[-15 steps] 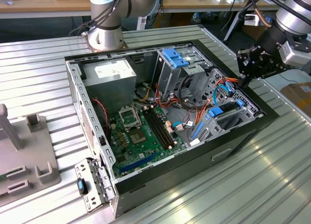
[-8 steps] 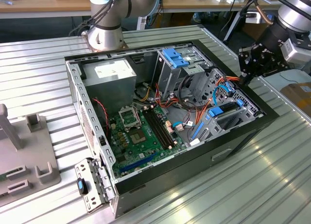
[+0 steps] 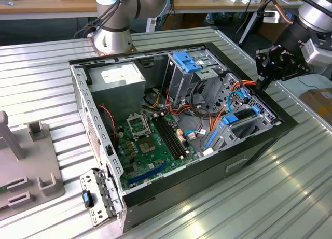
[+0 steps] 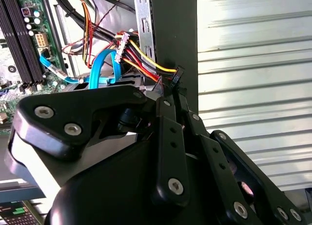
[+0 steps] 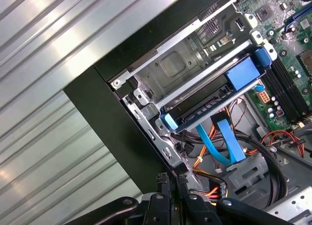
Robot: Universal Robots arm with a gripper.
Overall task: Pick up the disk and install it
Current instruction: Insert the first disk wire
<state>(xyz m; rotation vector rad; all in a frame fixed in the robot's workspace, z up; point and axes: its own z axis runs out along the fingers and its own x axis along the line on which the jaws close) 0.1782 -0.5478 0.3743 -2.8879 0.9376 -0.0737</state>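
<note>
- Hovering at about 3 o'clock of the open computer case (image 3: 249, 152) in the exterior view, the claw (image 3: 261, 84) hangs just above the case's black rim, pointing down toward the drive corner.
- Its fingers (image 5: 163, 182) sit narrow, nearly together, and a black wire connector shows at their tips, so I judge the claw to be holding the cable.
- Just inside the rim beneath it lie bundled orange, yellow and red wires (image 4: 146, 59) and a flat blue data cable (image 5: 229, 147).
- Close beyond those, the disk (image 5: 204, 108) lies flat in its metal bay, and its blue carrier frame (image 3: 231, 117) sits at about 4 o'clock within the case in the exterior view.
- By that, both picking up and placing look done. Whether the disk is pushed fully home, latched or cabled I cannot tell.
- Farther in, toward the case's middle, the green motherboard (image 3: 155, 140) lies bare.
- At about 12 o'clock of the case a lighter blue ribbed bracket (image 3: 187, 60) tops another cage, apart from the disk.
- All of it rests on the ribbed metal surface (image 3: 290, 197).
</note>
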